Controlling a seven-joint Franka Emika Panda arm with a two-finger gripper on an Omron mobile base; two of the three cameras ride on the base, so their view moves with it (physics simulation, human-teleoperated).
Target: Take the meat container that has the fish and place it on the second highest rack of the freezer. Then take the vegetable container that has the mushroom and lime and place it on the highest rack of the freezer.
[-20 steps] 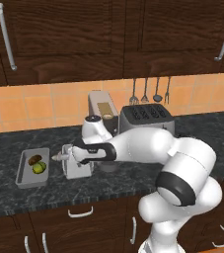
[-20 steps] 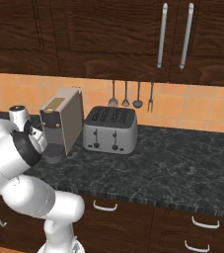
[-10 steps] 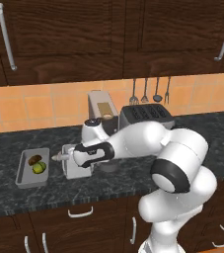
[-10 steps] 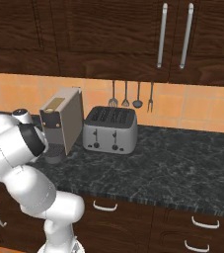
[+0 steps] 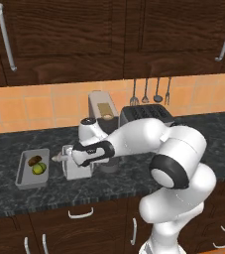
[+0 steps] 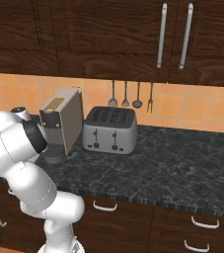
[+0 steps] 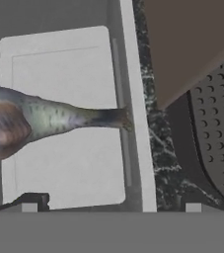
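The meat container [image 5: 77, 171] is a white tray on the dark counter, and the fish [image 5: 59, 158] pokes out at its left end. My gripper [image 5: 80, 159] hangs right over this tray, open. In the hand view the silver-grey fish [image 7: 39, 121] lies across the tray [image 7: 64, 178]. My gripper [image 7: 111, 205] straddles the tray's side wall [image 7: 135, 123], one fingertip [image 7: 32, 201] over the tray floor and the other over the counter. Left of it stands the vegetable container [image 5: 26, 174] with the mushroom [image 5: 34, 160] and the lime [image 5: 38, 169]. The freezer and its racks are out of view.
A coffee machine [image 5: 102, 106] [image 6: 61, 123] stands just behind the meat container, its perforated drip base [image 7: 214, 123] close to my hand. A silver toaster [image 5: 146, 114] [image 6: 110, 129] sits to its right. Utensils [image 6: 130, 94] hang on the backsplash, under dark wall cabinets [image 5: 109, 34].
The arm's elbow has shifted slightly up and in toward the hand. The hand stays over the meat container with its jaws open. The trays have not moved.
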